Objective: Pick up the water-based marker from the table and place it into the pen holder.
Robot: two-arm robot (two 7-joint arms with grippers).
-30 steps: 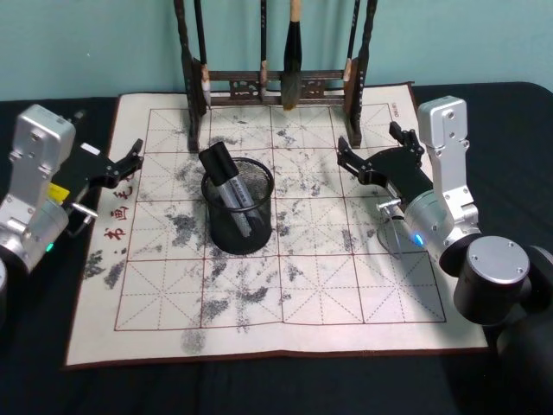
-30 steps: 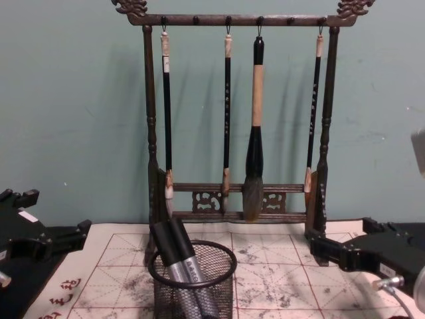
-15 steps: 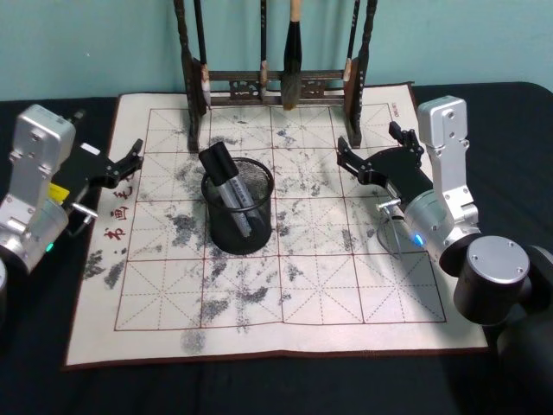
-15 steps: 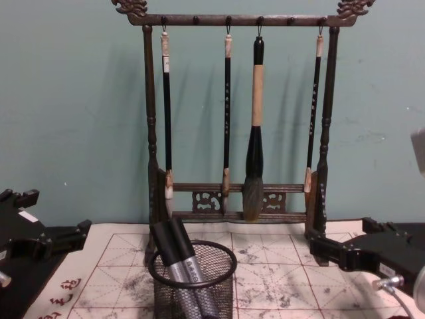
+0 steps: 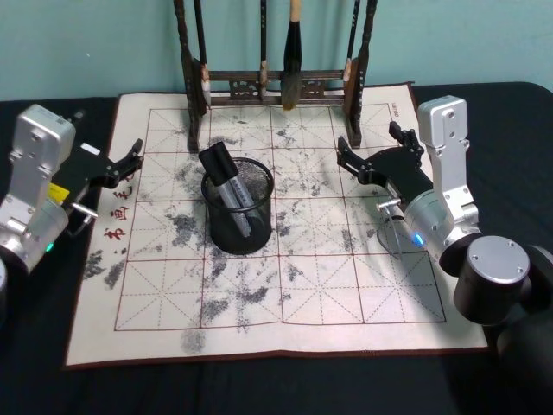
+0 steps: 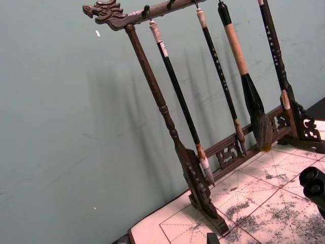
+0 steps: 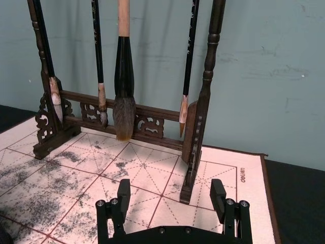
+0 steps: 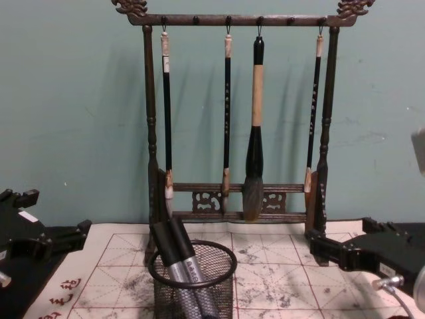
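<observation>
Near the middle of the cream practice mat with its red grid and grey ink blotches (image 5: 285, 294) stands the small round black wire-mesh pen holder with a solid rim (image 5: 238, 216), and the water-based markers (image 5: 226, 186) are inside it. I see two of them side by side, with silver-grey barrels carrying dark print and black caps. They lean toward my left and the far side, caps sticking up above the rim. From the chest view the black caps (image 8: 171, 242) rise clear of the rim of the mesh cup (image 8: 192, 279), and the grey barrels show through the wire.

My left gripper (image 5: 131, 160) hovers at the left edge of the mat, well apart from the cup; its jaws are released and hold nothing. My right gripper (image 5: 373, 149) hangs over the right part of the mat, near the right foot of the rack, jaws spread wide and empty. In the right wrist view both black fingers (image 7: 123, 195) stand apart with bare mat between them.

Behind the cup, at the far edge of the mat, the tall dark wooden rack (image 8: 151, 133) carries four hanging calligraphy brushes; the thickest one (image 8: 255, 133) has a tan handle and a dark tuft. The mat lies on the black desk (image 5: 259, 389).
</observation>
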